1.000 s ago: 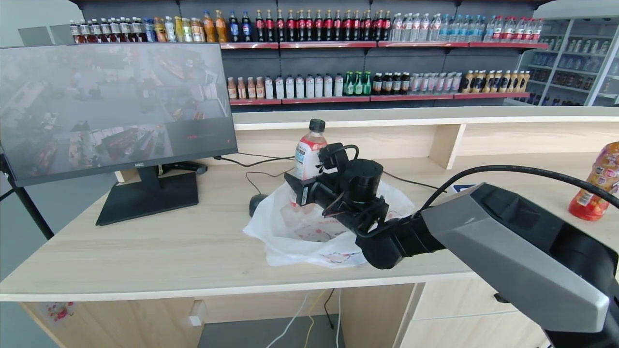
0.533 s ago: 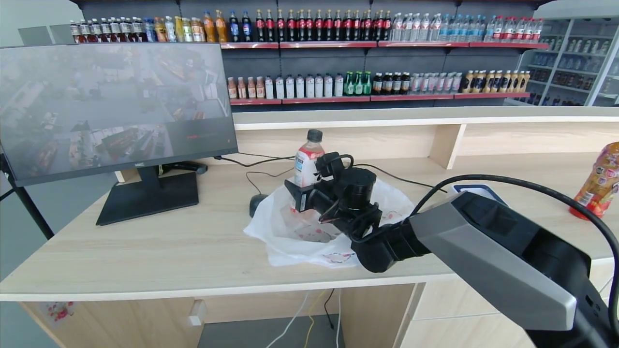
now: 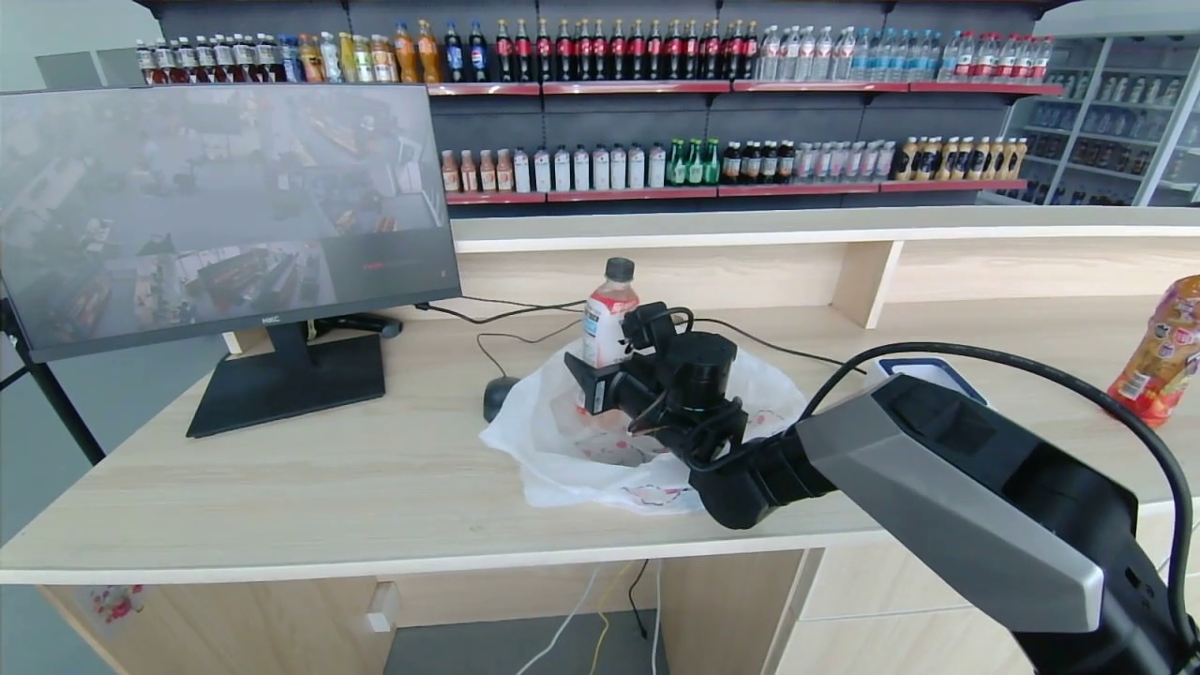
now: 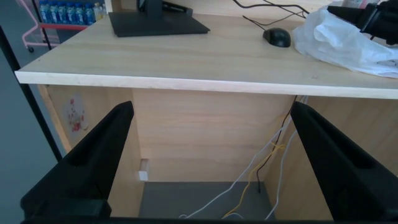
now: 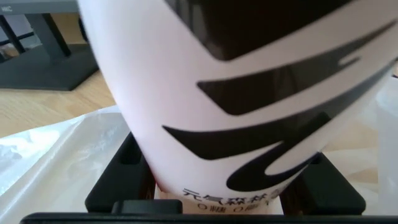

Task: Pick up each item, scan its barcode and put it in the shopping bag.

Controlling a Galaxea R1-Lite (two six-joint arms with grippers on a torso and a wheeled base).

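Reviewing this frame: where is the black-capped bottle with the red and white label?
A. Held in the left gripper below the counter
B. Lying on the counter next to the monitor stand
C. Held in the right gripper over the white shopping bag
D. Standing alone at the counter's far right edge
C: the right gripper is closed on the lower part of the black-capped bottle, directly over the shopping bag.

The light wooden desk [image 3: 281, 487] carries a monitor [image 3: 225, 211] on a black stand at the left. A black mouse [image 3: 499, 396] lies just beside the white shopping bag [image 3: 553, 441], and an orange drink bottle [image 3: 1158, 352] stands far right.
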